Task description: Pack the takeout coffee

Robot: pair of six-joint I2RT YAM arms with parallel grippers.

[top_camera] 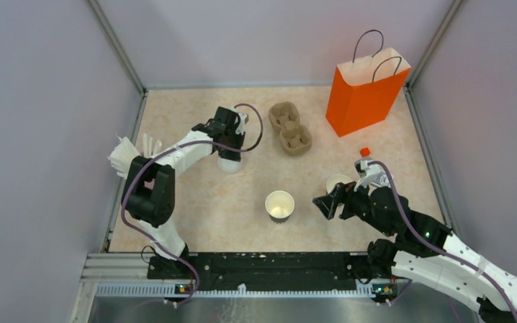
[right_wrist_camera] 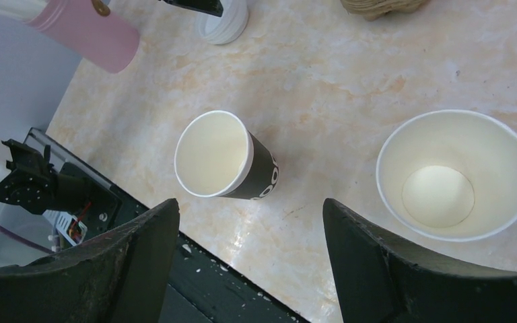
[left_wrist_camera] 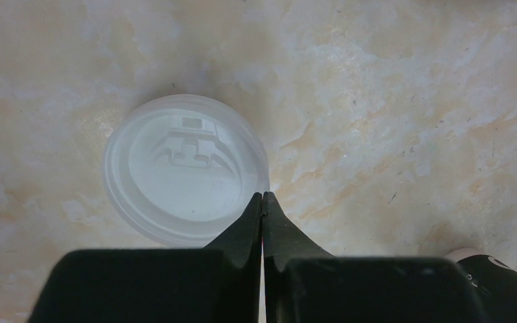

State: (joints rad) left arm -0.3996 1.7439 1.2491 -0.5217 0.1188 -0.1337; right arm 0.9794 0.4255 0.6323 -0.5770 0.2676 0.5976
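A round white plastic lid (left_wrist_camera: 182, 165) lies flat on the table, and also shows in the top view (top_camera: 229, 165). My left gripper (left_wrist_camera: 262, 196) is shut, with its tips at the lid's right rim; in the top view it (top_camera: 231, 152) points down over the lid. An open paper cup with a dark body (right_wrist_camera: 225, 158) stands at mid table (top_camera: 280, 205), without a lid. A second open cup (right_wrist_camera: 454, 175) stands near my right gripper (top_camera: 338, 182). My right gripper (right_wrist_camera: 250, 205) is open and empty, raised between the two cups (top_camera: 324, 202).
A brown pulp two-cup tray (top_camera: 289, 127) lies at the back centre. A tall orange paper bag (top_camera: 362, 94) stands open at the back right. White paper items (top_camera: 125, 157) lie by the left wall. The black base rail (top_camera: 262, 269) runs along the near edge.
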